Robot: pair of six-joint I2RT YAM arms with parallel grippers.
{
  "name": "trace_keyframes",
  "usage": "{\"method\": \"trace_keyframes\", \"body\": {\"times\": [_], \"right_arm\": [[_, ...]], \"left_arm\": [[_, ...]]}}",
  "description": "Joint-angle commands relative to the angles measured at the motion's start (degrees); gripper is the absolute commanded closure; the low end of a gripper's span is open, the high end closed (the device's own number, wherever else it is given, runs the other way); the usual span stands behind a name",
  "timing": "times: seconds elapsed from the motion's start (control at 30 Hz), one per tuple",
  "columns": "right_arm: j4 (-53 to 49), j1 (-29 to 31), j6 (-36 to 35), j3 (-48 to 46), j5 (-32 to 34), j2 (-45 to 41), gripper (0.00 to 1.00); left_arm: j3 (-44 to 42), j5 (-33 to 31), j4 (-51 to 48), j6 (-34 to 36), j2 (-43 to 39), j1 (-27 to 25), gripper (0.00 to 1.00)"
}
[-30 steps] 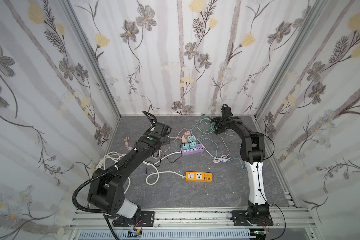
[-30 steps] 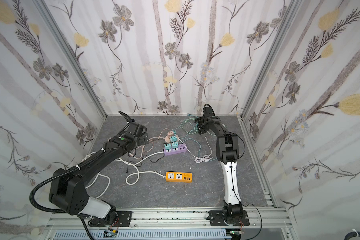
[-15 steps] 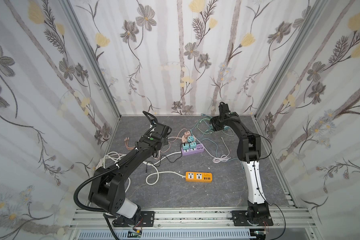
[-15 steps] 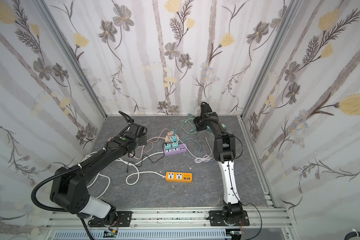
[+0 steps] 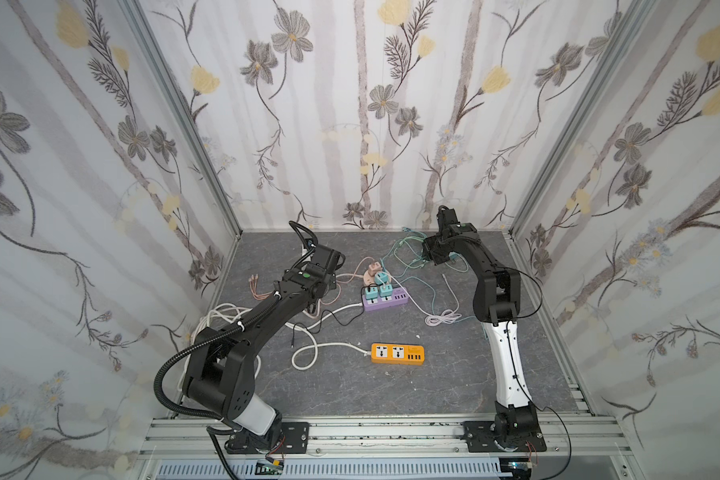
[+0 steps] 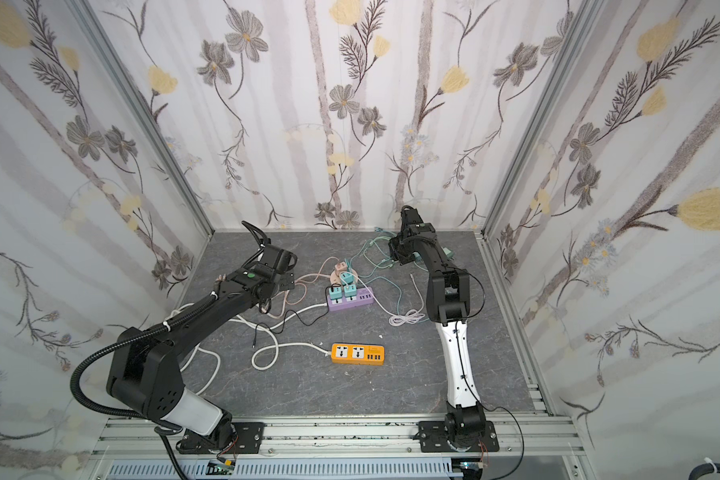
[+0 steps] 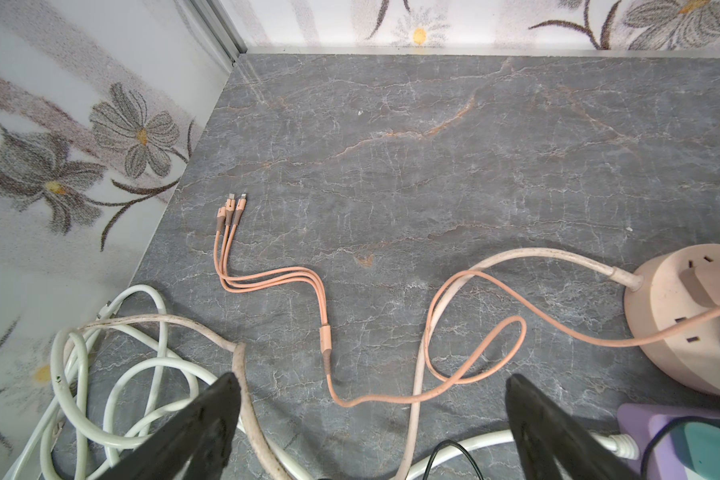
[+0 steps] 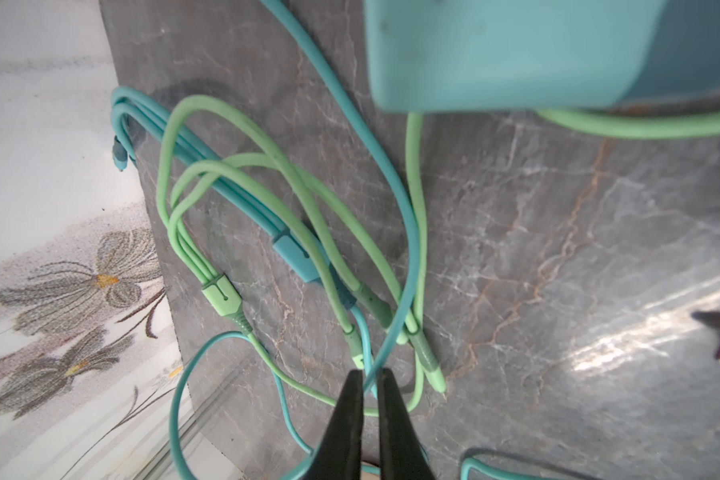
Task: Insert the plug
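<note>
Nearest you, the orange power strip (image 5: 397, 353) lies on the grey floor (image 5: 350, 395). Behind it, the purple power strip (image 5: 385, 298) carries two small teal adapters (image 5: 379, 291), with the round pink socket (image 5: 373, 276) just beyond. Your left gripper (image 7: 373, 380) hovers with jaws wide over the pink cable (image 7: 326, 336). Farthest back, by the rear wall, your right gripper (image 8: 368, 372) is pinched tight on a teal cable (image 8: 350, 99). The teal plug (image 8: 516, 54) lies on the floor just beside it, well apart from both strips.
</note>
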Motion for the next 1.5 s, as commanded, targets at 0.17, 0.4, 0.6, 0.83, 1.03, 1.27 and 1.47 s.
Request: {"method": "trace_keyframes", "body": {"times": [0.17,0.4,0.6,0.83,1.03,1.27,1.47], "right_arm": [[6.1,0.5,-2.9,-15.2,1.4,-10.2,0.99],[18.6,-0.4,-5.3,-39.6,2.8,-26.9,0.94],[26.2,-1.7,-17.9,-50.5,6.6,-41.4,0.43],[37.7,-3.5,-29.5,-64.2,12.2,-55.5,0.01],[39.5,-9.0,-29.1,-58.2,-7.8,-48.8,0.01],[44.7,-8.7,-17.8,-45.0,-16.0,-31.5,0.01],[38.1,-6.1,-14.3,-24.4,-19.9,-15.4,0.01]], "left_arm": [[6.0,4.9,-0.2,3.6,1.9,-4.6,0.00],[22.9,15.1,-2.0,6.2,11.9,-11.9,0.00],[40.1,31.3,1.5,-1.9,28.2,-13.7,0.22],[67.1,39.3,3.4,-11.1,51.4,-13.8,0.52],[88.1,40.5,3.5,-17.8,68.0,-13.1,0.74],[87.4,42.9,13.4,-25.6,73.7,-10.8,0.90],[89.9,42.8,14.3,-26.6,77.2,-10.1,0.91]]}}
